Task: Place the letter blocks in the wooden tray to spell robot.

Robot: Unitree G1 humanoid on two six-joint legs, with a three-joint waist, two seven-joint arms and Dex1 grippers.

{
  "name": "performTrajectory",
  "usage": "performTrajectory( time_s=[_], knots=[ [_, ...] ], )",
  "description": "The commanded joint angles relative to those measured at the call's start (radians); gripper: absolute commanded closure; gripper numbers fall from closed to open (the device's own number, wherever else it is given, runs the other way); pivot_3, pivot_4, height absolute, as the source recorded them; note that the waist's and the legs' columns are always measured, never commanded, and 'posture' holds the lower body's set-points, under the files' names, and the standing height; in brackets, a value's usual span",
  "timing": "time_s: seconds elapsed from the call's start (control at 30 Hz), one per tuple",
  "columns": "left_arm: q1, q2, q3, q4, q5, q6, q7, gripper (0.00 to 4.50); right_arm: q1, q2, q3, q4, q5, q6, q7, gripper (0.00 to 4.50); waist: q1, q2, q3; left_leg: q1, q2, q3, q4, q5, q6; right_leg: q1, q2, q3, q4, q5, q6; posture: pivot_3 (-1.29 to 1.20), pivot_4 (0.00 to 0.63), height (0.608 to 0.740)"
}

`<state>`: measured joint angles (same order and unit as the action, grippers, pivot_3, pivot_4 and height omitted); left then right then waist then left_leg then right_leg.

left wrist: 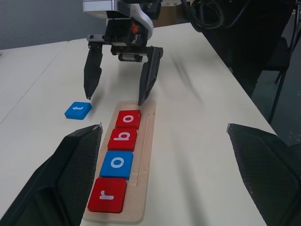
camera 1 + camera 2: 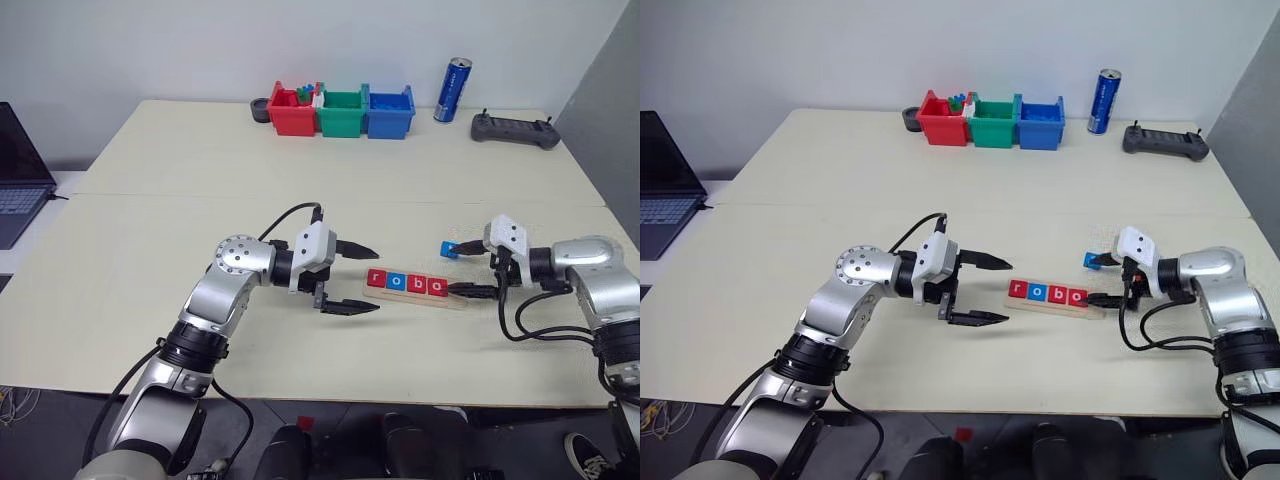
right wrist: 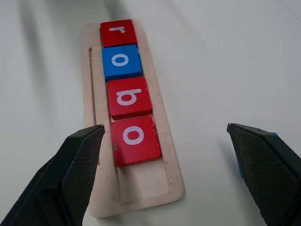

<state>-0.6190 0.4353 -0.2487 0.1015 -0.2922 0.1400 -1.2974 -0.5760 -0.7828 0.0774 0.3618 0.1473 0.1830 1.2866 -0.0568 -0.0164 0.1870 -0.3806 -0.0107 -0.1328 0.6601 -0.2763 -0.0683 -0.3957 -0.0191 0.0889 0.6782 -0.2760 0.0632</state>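
On the pale worktop [image 2: 150, 230] we see the wooden tray [image 1: 146, 141] lying between both arms, four letter blocks [image 1: 118, 162] seated in its groove reading r, o, b, o. Our left end effector [image 2: 350, 278] hangs spread wide just beside the tray's r end. Our right end effector [image 1: 120, 82] is spread too, near the other end. The blue t block [image 1: 78, 110] lies apart beside it.

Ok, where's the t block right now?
The blue t block lies flat on the table, outside the wooden tray, just behind the tray's empty right end and beside the open right gripper.
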Motion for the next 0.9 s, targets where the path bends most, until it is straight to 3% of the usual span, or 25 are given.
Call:
performTrajectory(
  time_s=[0.03,0.3,0.9],
  knots=[
    [-0.018,-0.003,0.013,-0.016,-0.008,-0.017,0.002,0.0,-0.032,-0.008,-0.053,-0.004,-0.016,-0.018,-0.103,0.04,0.0,0.0,0.0,0.0,0.0,0.0,0.0,0.0,0.0,0.0,0.0,0.0,0.0,0.0,0.0,0.0,0.15,0.74],
    [-0.016,-0.001,0.015,-0.017,-0.008,-0.018,0.002,0.0,0.005,0.085,-0.139,-0.121,-0.002,0.244,-0.435,0.04,0.0,0.0,0.0,0.0,0.0,0.0,0.0,0.0,0.0,-0.001,0.0,0.0,0.0,0.0,0.0,0.0,0.15,0.74],
    [-0.021,-0.004,0.012,-0.009,-0.007,-0.027,0.0,0.0,0.07,0.211,-0.181,-0.358,0.015,0.601,-0.748,0.04,-0.001,0.0,0.0,-0.001,0.0,0.0,0.0,0.0,0.0,-0.001,0.0,0.001,0.001,0.0,0.0,0.0,0.15,0.74]
  ],
)
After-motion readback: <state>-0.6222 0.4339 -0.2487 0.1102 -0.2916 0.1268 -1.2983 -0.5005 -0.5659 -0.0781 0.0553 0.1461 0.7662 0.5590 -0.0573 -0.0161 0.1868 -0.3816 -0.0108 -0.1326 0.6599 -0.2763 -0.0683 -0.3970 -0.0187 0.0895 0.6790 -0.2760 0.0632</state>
